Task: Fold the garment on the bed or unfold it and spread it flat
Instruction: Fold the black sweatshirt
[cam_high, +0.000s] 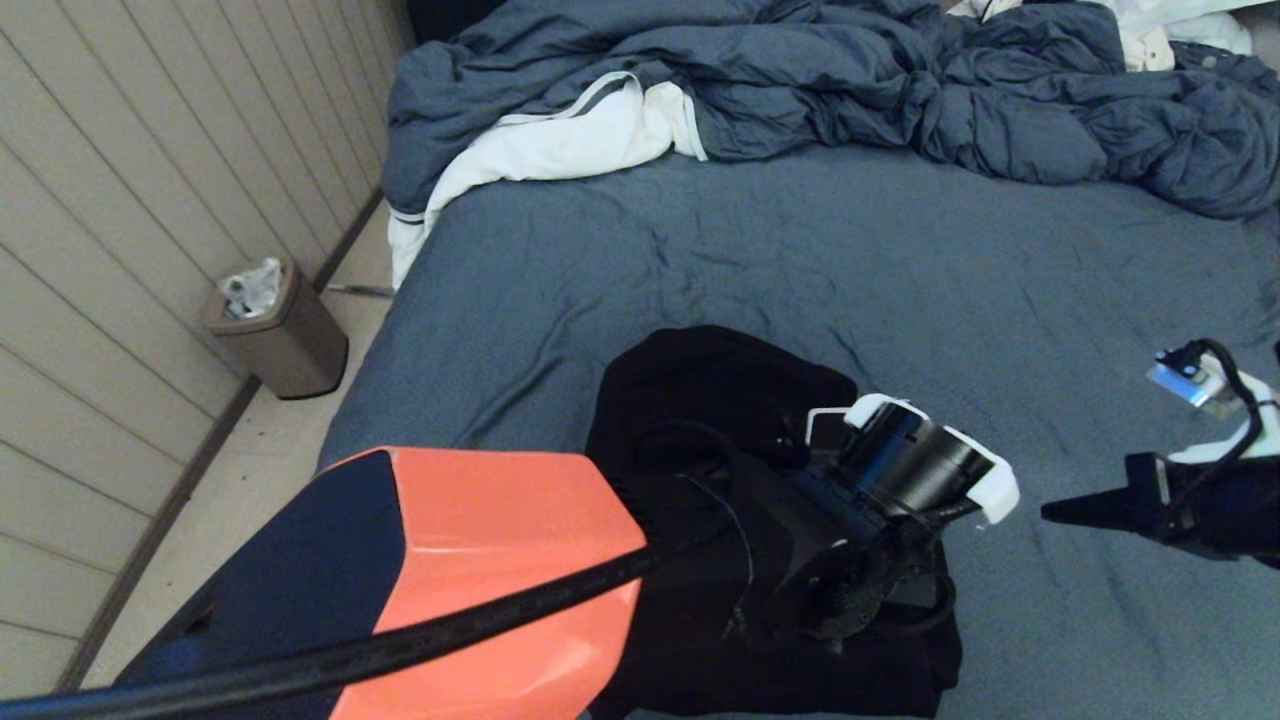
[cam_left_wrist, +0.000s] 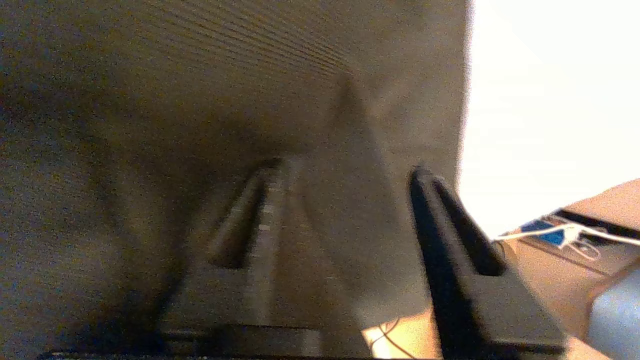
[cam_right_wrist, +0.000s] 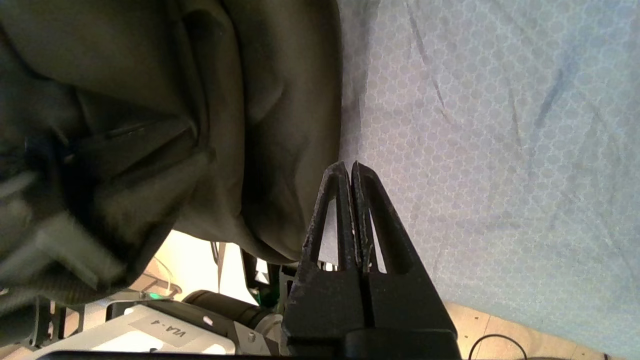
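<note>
The black hoodie (cam_high: 700, 400) lies bunched in a heap at the near edge of the bed (cam_high: 850, 260). My left arm, with its orange link, reaches over the heap, and its wrist (cam_high: 915, 465) sits on top. In the left wrist view the left gripper (cam_left_wrist: 345, 170) is open, fingers spread wide, with hoodie fabric (cam_left_wrist: 200, 100) filling the space in front of and between them. My right gripper (cam_high: 1050, 512) hovers to the right of the heap, pointing at it, apart from it. It is shut and empty (cam_right_wrist: 348, 165), with the hoodie (cam_right_wrist: 150, 100) beside it over the blue-grey sheet (cam_right_wrist: 500, 125).
A rumpled blue-grey duvet (cam_high: 800, 80) is piled along the far side of the bed, with a white cloth with grey stripes (cam_high: 560, 140) at its left end. A metal bin (cam_high: 280, 330) stands on the floor by the panelled wall, left of the bed.
</note>
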